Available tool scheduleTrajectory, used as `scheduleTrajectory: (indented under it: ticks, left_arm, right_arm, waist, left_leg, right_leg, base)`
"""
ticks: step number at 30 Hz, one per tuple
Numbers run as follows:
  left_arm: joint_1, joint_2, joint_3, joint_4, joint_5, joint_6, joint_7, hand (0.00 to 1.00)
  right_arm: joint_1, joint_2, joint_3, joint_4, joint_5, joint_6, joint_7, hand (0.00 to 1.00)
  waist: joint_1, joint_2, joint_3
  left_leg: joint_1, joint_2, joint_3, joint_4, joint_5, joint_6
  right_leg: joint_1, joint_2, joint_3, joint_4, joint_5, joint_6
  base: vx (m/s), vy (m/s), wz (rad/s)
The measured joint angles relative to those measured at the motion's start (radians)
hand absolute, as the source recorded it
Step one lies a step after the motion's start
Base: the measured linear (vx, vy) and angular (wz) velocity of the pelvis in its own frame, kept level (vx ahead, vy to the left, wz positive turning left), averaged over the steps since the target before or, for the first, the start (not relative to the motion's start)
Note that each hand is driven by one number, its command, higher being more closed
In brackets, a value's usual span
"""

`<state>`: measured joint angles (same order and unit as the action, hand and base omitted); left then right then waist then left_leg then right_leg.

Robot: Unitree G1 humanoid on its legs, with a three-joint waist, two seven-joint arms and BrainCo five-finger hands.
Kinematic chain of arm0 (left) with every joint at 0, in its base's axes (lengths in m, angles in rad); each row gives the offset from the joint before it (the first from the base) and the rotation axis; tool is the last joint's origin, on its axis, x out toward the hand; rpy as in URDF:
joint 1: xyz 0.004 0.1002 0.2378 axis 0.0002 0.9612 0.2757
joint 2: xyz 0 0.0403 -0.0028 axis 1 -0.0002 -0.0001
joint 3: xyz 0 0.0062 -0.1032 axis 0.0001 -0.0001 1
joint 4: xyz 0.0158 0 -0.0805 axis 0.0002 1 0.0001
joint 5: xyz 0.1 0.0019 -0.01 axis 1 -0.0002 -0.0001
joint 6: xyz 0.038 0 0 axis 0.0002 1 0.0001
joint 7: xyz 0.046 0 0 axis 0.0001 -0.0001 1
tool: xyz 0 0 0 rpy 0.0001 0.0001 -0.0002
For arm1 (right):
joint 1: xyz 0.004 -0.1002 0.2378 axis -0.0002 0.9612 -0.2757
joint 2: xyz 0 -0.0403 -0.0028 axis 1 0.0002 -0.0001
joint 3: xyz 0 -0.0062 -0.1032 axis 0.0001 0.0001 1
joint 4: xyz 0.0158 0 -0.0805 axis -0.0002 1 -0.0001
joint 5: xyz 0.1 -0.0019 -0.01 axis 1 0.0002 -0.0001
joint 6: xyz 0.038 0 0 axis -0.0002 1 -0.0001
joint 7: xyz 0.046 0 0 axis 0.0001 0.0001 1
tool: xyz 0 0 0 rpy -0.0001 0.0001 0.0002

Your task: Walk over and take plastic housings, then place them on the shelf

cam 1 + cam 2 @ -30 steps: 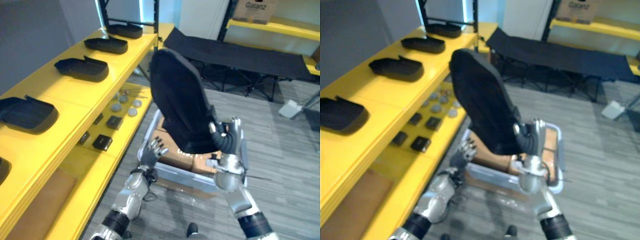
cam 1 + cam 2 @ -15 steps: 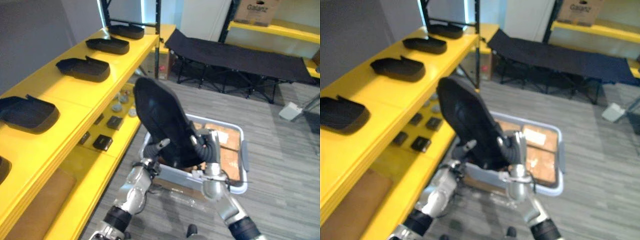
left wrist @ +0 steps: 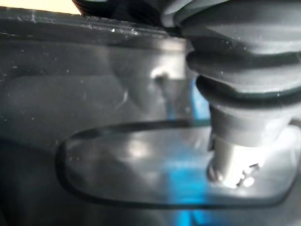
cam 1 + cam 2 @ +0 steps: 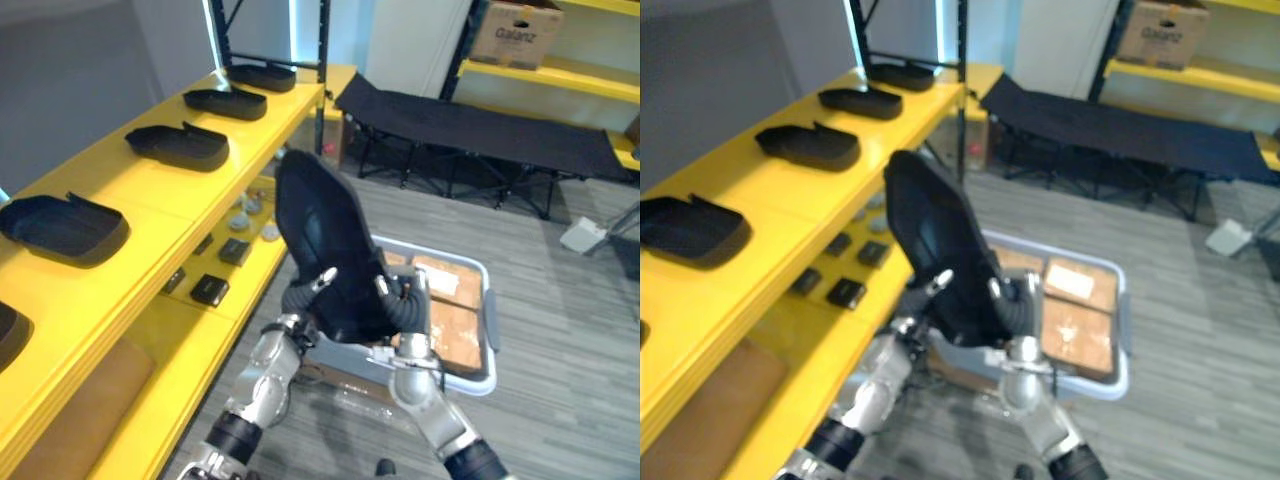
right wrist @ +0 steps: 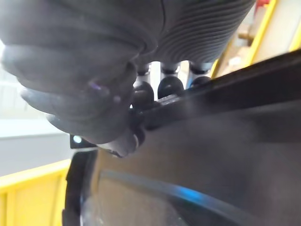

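Black ribbed cover marks the right hand point(image 4: 405, 303), which is clamped on the lower right edge of the housing point(image 4: 325, 250); in the right wrist view its fingertips point(image 5: 170, 87) hook over the housing's rim. The left hand point(image 4: 300, 298) lies against the housing's lower left edge, and whether it grips there cannot be told. Between the two hands the housing stands nearly upright, its narrow end up and leaning slightly toward the shelf point(image 4: 190, 190).

Just below and behind the hands sits a grey bin point(image 4: 487, 330) on the floor, with brown cardboard point(image 4: 455, 325) boxes packed inside it.

Along the robot's left runs the yellow shelf. Five more black housings rest in a row on its top board, the nearest point(image 4: 65, 225) toward the near end, then point(image 4: 178, 145), point(image 4: 225, 102) and the farthest point(image 4: 262, 75) at the far end. On the lower board lie small black parts point(image 4: 210, 290) and, farther along, grey discs point(image 4: 240, 218).

A black cot point(image 4: 480, 125) stands well beyond the bin.
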<state>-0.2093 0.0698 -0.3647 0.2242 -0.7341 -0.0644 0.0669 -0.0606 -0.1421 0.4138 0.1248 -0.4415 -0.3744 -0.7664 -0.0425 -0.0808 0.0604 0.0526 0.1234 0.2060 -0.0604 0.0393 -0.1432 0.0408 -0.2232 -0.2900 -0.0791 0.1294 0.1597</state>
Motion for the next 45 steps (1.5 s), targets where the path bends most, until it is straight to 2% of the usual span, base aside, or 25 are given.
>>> scheduleTrajectory:
  ticks: [3,4,8,12,19,21,24,30,33,37,38,42,45]
  left_arm:
    - [0.0,0.002,0.0,0.0,0.03,-0.018,0.0,1.0]
    - [0.0,0.003,0.0,0.0,0.035,-0.026,0.0,1.0]
    - [0.0,0.004,-0.001,0.0,0.035,-0.039,0.0,1.0]
    - [0.002,0.017,-0.001,0.0,0.041,-0.074,0.001,1.0]
    - [0.079,-0.002,0.084,-0.131,0.183,-0.13,0.074,1.0]
    - [0.092,-0.002,0.113,-0.167,0.205,-0.144,0.082,1.0]
    - [0.105,-0.001,0.158,-0.22,0.267,-0.165,0.107,1.0]
    - [0.144,-0.001,0.285,-0.251,0.453,-0.188,0.197,1.0]
    - [0.186,-0.002,0.352,-0.314,0.548,-0.198,0.242,1.0]
    - [0.232,-0.013,0.405,-0.382,0.581,-0.227,0.278,1.0]
    - [0.26,-0.03,0.439,-0.425,0.587,-0.229,0.292,1.0]
    - [0.344,-0.047,0.514,-0.494,0.591,-0.24,0.338,1.0]
    - [0.398,-0.047,0.603,-0.542,0.606,-0.242,0.368,1.0]
  right_arm:
    - [-0.001,0.0,0.002,-0.001,0.008,0.0,0.0,1.0]
    - [-0.004,0.001,0.004,-0.002,0.011,-0.001,0.0,0.0]
    - [-0.005,0.001,0.014,-0.015,0.036,-0.016,0.008,0.0]
    - [-0.005,-0.001,0.012,-0.034,0.076,-0.032,0.073,0.0]
    - [0.017,-0.014,-0.001,-0.157,0.185,-0.044,0.202,0.0]
    - [0.019,-0.014,-0.016,-0.193,0.198,-0.043,0.204,0.0]
    - [0.024,-0.014,-0.12,-0.302,0.206,-0.045,0.201,0.0]
    - [0.093,-0.041,-0.377,-0.45,0.387,-0.1,0.243,0.0]
    - [0.145,-0.037,-0.448,-0.459,0.497,-0.094,0.286,0.0]
    - [0.271,0.015,-0.477,-0.455,0.594,-0.025,0.364,0.0]
    - [0.317,0.041,-0.48,-0.429,0.643,-0.009,0.403,0.0]
    - [0.362,0.08,-0.516,-0.321,0.717,-0.01,0.476,0.0]
    - [0.356,0.079,-0.514,-0.265,0.782,-0.014,0.567,0.0]
  waist:
    - [0.0,-0.007,-0.005]
    - [0.0,-0.008,-0.006]
    - [0.0,-0.009,-0.006]
    - [0.0,-0.009,-0.006]
    - [0.0,-0.008,-0.006]
    - [0.001,-0.007,-0.005]
    - [0.002,-0.006,-0.006]
    - [-0.006,0.013,-0.016]
    - [-0.025,0.023,-0.016]
    - [-0.026,0.032,-0.016]
    - [-0.028,0.035,-0.014]
    - [-0.026,0.045,-0.008]
    - [-0.017,0.048,-0.006]
  left_leg:
    - [-0.001,0.0,0.0,0.0,0.0,0.0]
    - [-0.001,0.0,0.0,0.0,0.0,0.0]
    - [-0.001,0.001,-0.001,0.002,0.0,0.0]
    - [0.0,0.001,-0.001,0.003,0.0,0.0]
    - [0.004,0.0,0.0,0.001,0.0,0.0]
    - [0.013,0.0,0.001,-0.001,-0.001,0.0]
    - [0.017,-0.001,0.004,-0.002,-0.002,0.001]
    - [0.022,0.0,0.015,-0.003,-0.002,0.0]
    - [0.027,0.0,0.02,-0.009,-0.002,0.0]
    - [0.033,0.002,0.03,-0.015,-0.004,-0.002]
    - [0.032,0.003,0.036,-0.016,-0.005,-0.003]
    - [0.031,0.003,0.04,-0.016,-0.007,-0.002]
    - [0.015,0.002,-0.003,-0.006,-0.007,-0.002]
  right_leg:
    - [0.0,0.0,-0.001,0.0,0.0,0.0]
    - [0.0,0.0,-0.001,0.0,0.0,0.0]
    - [0.001,0.0,-0.001,0.0,0.001,-0.001]
    - [0.003,0.001,-0.003,0.0,0.001,-0.001]
    - [0.008,0.002,-0.007,0.0,0.001,-0.001]
    - [0.016,0.002,-0.007,0.0,0.001,-0.001]
    - [0.016,0.001,-0.007,0.0,-0.001,-0.003]
    - [0.013,0.001,-0.002,0.0,-0.002,-0.005]
    - [0.011,0.003,0.002,0.0,-0.003,-0.005]
    - [0.005,0.005,0.013,0.0,-0.005,-0.006]
    - [0.0,0.006,0.018,0.0,-0.005,-0.006]
    - [0.001,0.006,0.018,0.0,-0.007,-0.005]
    - [0.021,0.003,-0.021,0.0,-0.013,-0.003]
  base:
    - [0.0,0.0,0.0]
    - [0.0,0.0,0.0]
    - [0.0,0.0,0.0]
    - [-0.01,0.001,0.0]
    - [0.0,0.0,0.0]
    - [0.0,0.0,0.0]
    - [0.0,0.0,0.0]
    - [0.0,0.003,-0.04]
    - [-0.01,0.011,-0.05]
    - [-0.01,0.01,-0.09]
    - [0.0,0.008,-0.09]
    - [0.0,0.005,-0.01]
    - [-0.01,-0.001,0.31]
